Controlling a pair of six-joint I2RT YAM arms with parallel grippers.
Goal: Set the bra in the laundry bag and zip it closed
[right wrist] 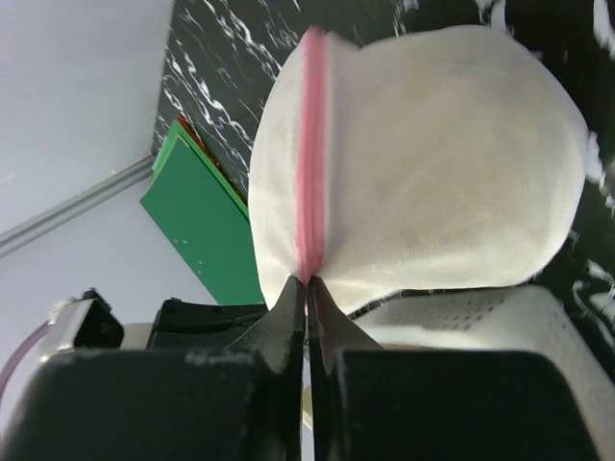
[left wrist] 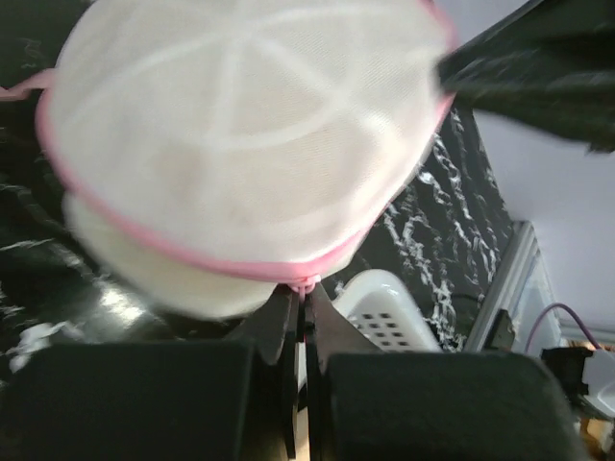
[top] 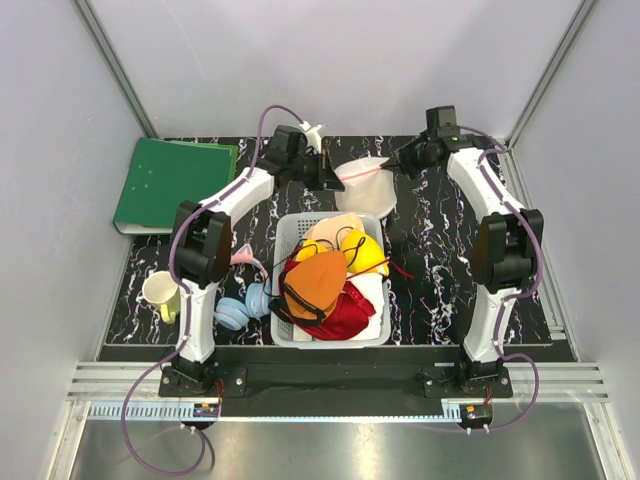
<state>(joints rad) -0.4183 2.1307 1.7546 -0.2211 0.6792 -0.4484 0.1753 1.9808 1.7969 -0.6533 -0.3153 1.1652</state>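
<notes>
The laundry bag [top: 365,185], a white mesh dome with a pink zipper rim, is held between both grippers at the back of the table. My left gripper [top: 332,176] [left wrist: 303,288] is shut on the pink rim at the laundry bag's [left wrist: 240,125] near edge. From the other side, my right gripper [top: 400,160] [right wrist: 307,283] is shut on the pink rim of the laundry bag [right wrist: 432,163]. Yellow cups [top: 365,252] lie in the basket with black straps across them; I cannot tell whether they are the bra.
A white plastic basket [top: 282,335] in the middle holds orange [top: 315,280], red [top: 345,312] and beige garments. A green folder [top: 170,185] lies at the back left. A pale mug [top: 160,295] and light blue cups [top: 240,305] sit front left.
</notes>
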